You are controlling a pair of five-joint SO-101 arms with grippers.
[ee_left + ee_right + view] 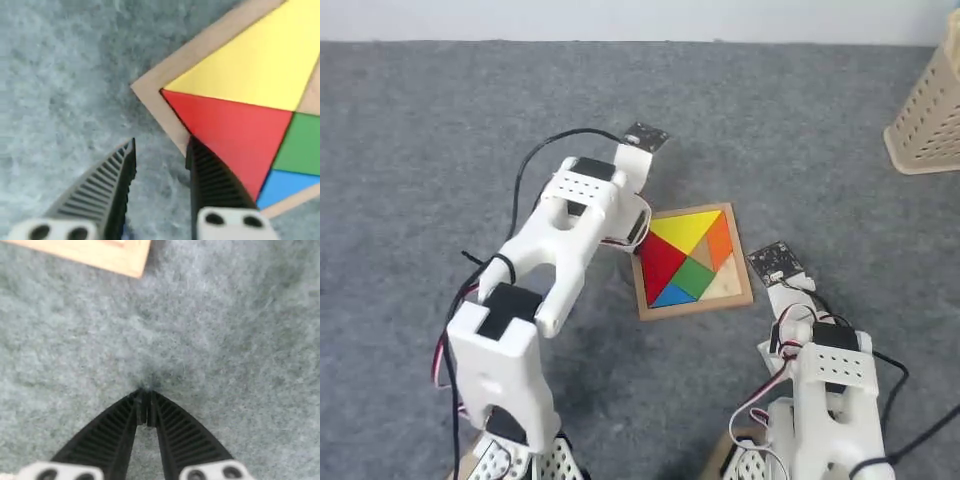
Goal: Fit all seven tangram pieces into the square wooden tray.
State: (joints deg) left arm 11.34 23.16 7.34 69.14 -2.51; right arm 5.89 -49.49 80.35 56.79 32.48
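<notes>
Nearest us on the right, our right gripper point(144, 395) hangs closed and empty over grey carpet point(440, 130). Beyond, the square wooden tray point(698, 307) looks only partly full of coloured tangram pieces point(692, 275). Our left gripper point(161, 145), half-open and empty, straddles its left rim. We judge filling the tray's gaps is left. Far right, a cream perforated basket point(930, 115) obstructs nothing.
</notes>
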